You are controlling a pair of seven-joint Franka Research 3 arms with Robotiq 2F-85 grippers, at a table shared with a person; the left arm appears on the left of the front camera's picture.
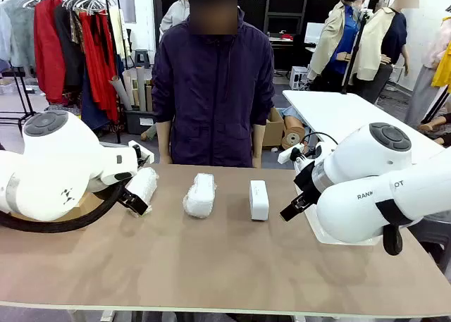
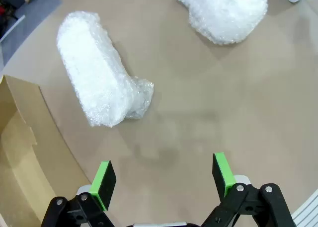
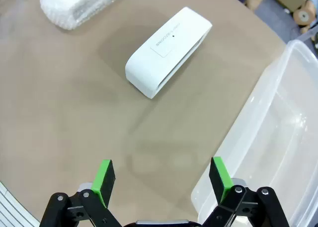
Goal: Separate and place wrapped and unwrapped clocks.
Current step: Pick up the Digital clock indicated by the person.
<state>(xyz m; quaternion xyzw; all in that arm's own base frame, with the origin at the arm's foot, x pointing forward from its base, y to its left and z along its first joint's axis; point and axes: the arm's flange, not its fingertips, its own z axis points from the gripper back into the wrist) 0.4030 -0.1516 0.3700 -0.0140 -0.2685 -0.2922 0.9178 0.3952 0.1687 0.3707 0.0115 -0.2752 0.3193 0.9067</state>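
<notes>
Wide open stands the left gripper (image 2: 162, 163), green pads spread over bare brown tabletop (image 2: 208, 113). A crinkly bubble-wrapped bundle (image 2: 97, 85) lies just ahead near the table's curved edge, with a cardboard box (image 2: 20, 152) to the bundle's left and a second lumpy bundle (image 2: 226, 11) farther on. The right gripper (image 3: 160, 163) gapes too, empty; the smooth round-cornered white clock (image 3: 166, 50) lies ahead, clear of the see-through plastic bin (image 3: 278, 137).

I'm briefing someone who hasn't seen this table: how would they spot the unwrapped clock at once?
On the brown table before the standing person, three white items lie in a row. The unwrapped clock is the end one nearest the clear bin. It is smooth and hard-edged; the other two are crinkly bubble-wrapped bundles.
</notes>
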